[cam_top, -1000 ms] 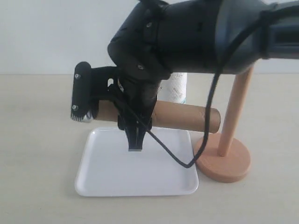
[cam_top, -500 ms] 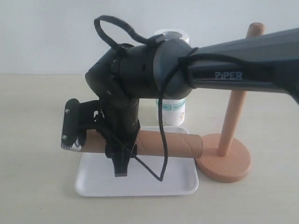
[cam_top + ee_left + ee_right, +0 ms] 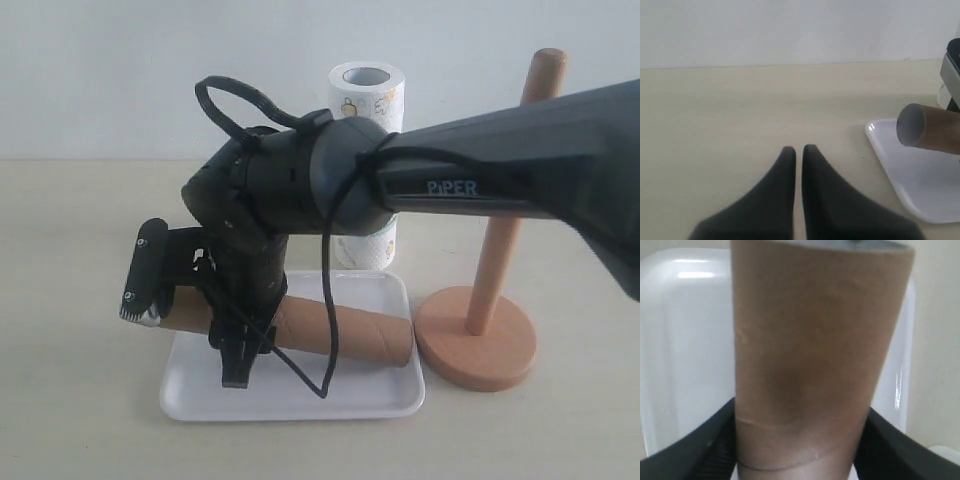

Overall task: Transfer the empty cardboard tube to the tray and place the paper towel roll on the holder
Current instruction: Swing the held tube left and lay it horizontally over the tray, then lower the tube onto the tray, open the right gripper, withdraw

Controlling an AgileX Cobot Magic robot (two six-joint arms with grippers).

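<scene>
**Tube clamped low over the tray, not let go yet**

Exterior:
- The right gripper [image 3: 190, 345] is clamped on the long plain brown hollow cardboard tube [image 3: 350, 335]. The hold is near the tube's left end, not mid-length.
- The tube is lower centre of frame, over the flat white rectangular tray [image 3: 200, 392].
- Its long axis runs left to right across the frame, with the right end dipped a little lower. The left end overhangs the tray's left rim.
- Can't tell whether the low end touches the tray.
- The thick white printed paper towel roll [image 3: 367, 95] stands upright at upper centre, behind the arm, with its core opening up.
- The light-brown wooden holder with disc base and upright dowel [image 3: 495, 275] is at right, just beside the tray. Its dowel is bare.
- Everything sits on the pale beige table [image 3: 80, 400].

Left wrist:
- The left gripper [image 3: 798, 160] has its fingers together with nothing between them. It is at lower centre, over bare table.
- The tube's open end shows at the right edge, facing this camera, above the tray's corner.

Right wrist:
- The tube fills the frame, running bottom to top.
- Black fingers press it from both sides at the bottom corners.
- White tray shows behind it on both sides.

Handling, my read:
- The tube is light and stiff lengthwise, but its thin wall would crush under a hard squeeze.
- It is round, so it could roll once freed; the low rim should catch it.
- The off-centre hold probably explains the tilt.
- The roll is bulkier, soft and compressible.
- I'd take it around the outside at mid-height and keep the core vertical, lined up over the dowel.
</scene>
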